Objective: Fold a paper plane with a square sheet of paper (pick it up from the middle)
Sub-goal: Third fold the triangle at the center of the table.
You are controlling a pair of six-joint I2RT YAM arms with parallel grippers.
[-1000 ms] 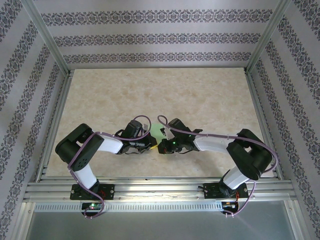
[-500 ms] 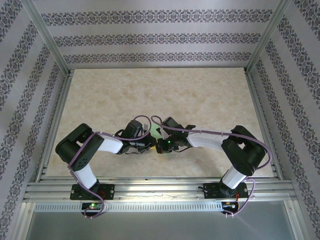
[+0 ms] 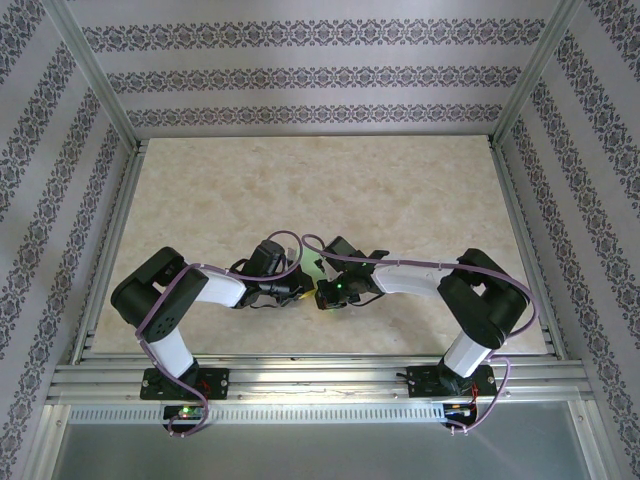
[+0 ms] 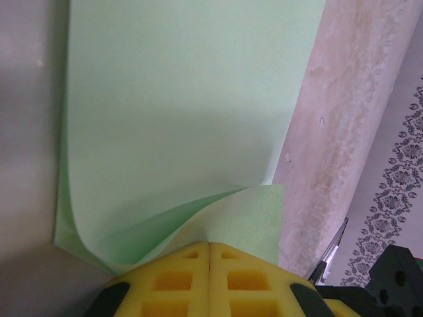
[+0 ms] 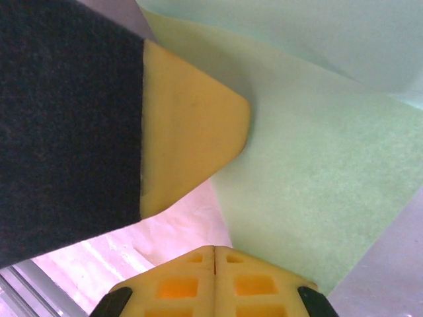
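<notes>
The square sheet of paper [image 4: 178, 119] is pale green and bent into a soft curl, standing up off the table. My left gripper [image 4: 210, 244] is shut on the sheet of paper at its lower edge, where the two curved layers meet the seam of the yellow pads. From above, a sliver of the paper [image 3: 316, 268] peeks out between the two wrists near the table's front middle. My right gripper [image 5: 215, 249] is shut, its tips just beside the paper's [image 5: 317, 185] edge with nothing in the seam. One left finger [image 5: 192, 132] hangs close above it.
The beige marbled table [image 3: 300, 190] stretches away behind both arms. Aluminium rails [image 3: 110, 250] border it at left, right and front. Patterned walls enclose the cell. Both forearms lie low and meet at the front centre.
The right arm has moved only a little, its gripper turning slightly beside the green paper. The left arm has stayed put, still shut on the paper.
</notes>
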